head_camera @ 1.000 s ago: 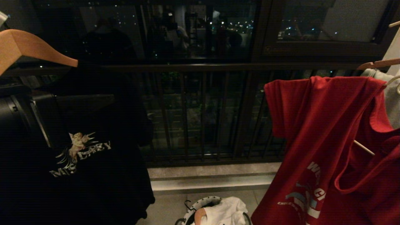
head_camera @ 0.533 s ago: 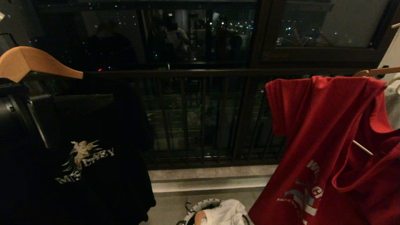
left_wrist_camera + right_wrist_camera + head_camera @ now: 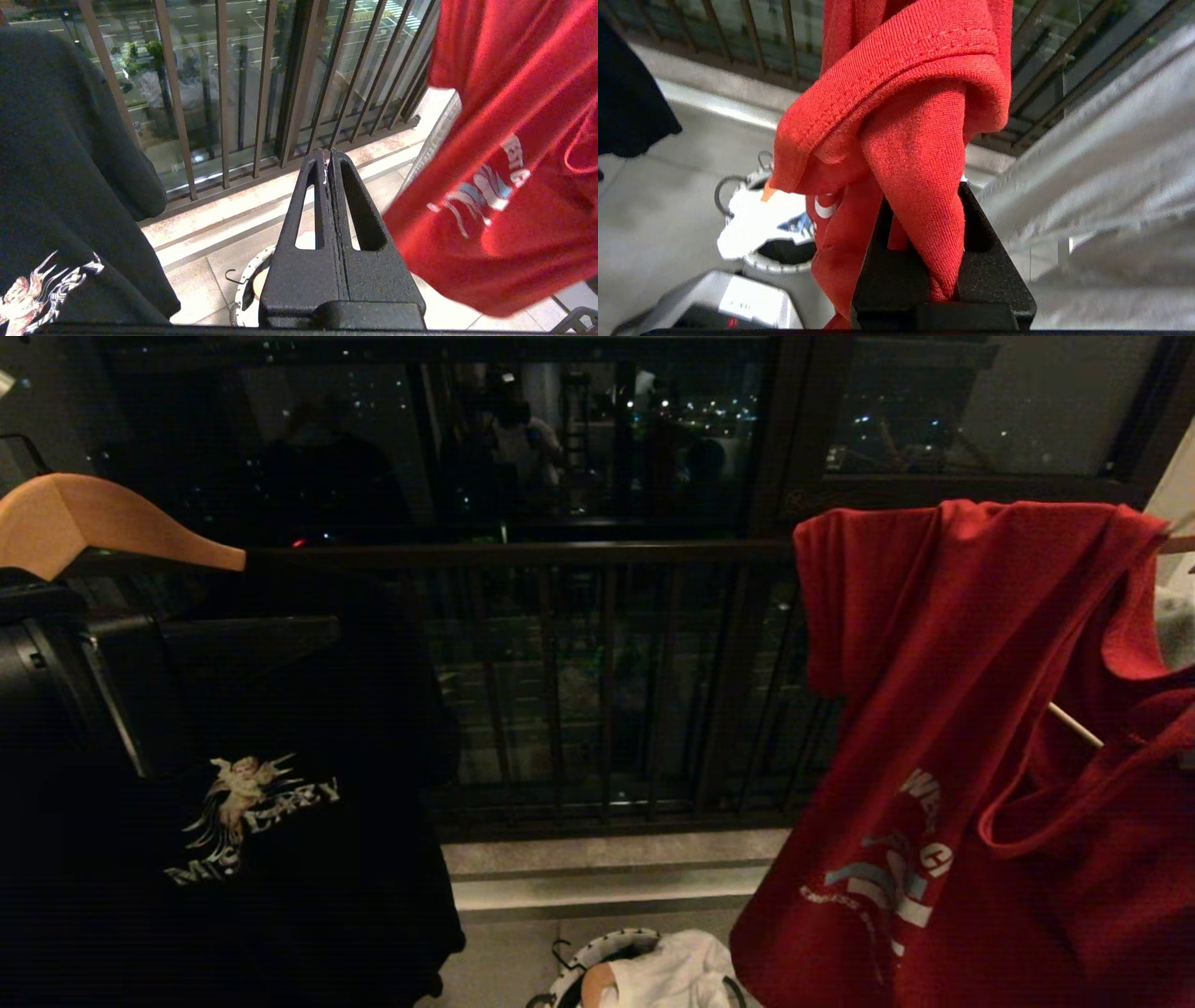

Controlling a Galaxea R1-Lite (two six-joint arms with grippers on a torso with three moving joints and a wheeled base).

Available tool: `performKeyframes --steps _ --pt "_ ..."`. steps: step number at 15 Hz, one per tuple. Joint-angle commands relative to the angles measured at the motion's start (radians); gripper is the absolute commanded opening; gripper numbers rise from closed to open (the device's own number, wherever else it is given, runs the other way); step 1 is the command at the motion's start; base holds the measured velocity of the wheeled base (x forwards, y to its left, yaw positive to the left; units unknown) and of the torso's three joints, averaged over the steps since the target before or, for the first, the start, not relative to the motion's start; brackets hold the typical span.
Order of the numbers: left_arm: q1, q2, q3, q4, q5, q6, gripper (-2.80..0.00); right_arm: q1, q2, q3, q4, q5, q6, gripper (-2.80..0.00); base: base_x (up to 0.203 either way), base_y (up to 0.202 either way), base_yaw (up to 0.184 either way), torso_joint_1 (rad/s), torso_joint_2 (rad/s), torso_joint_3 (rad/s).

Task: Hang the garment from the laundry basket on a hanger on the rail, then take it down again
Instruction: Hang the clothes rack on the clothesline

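Dark balcony railing point(image 3: 597, 691) fills my background. Hanging on the white hanger point(image 3: 1074, 726) at my right, the red garment point(image 3: 952, 709) sits higher than a second ago; whether I'm hanging it or taking it down, I can't tell. Below, the laundry basket point(image 3: 597, 959) holds white cloth point(image 3: 677, 971). My right pincer point(image 3: 941, 261) stays clenched on red fabric; my left pincer point(image 3: 327, 163) hangs clenched on nothing.
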Motion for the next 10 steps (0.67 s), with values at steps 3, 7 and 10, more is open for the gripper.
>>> performKeyframes --steps 3,7,10 --pt "0.002 -0.002 -0.002 -0.005 0.001 -0.003 -2.80 0.000 0.100 -0.072 -0.021 -0.006 0.000 -2.80 0.000 0.000 0.000 0.000 0.00 0.000" --pt "0.003 0.003 0.000 -0.008 0.001 -0.003 -2.80 0.000 0.199 -0.149 -0.061 -0.009 -0.003 -2.80 0.000 0.000 0.000 0.000 0.00 0.000" --pt "0.003 0.004 -0.003 -0.010 0.001 -0.004 -2.80 -0.001 0.260 -0.200 -0.108 -0.012 -0.008 -2.80 0.000 0.000 0.000 0.000 0.00 0.000"
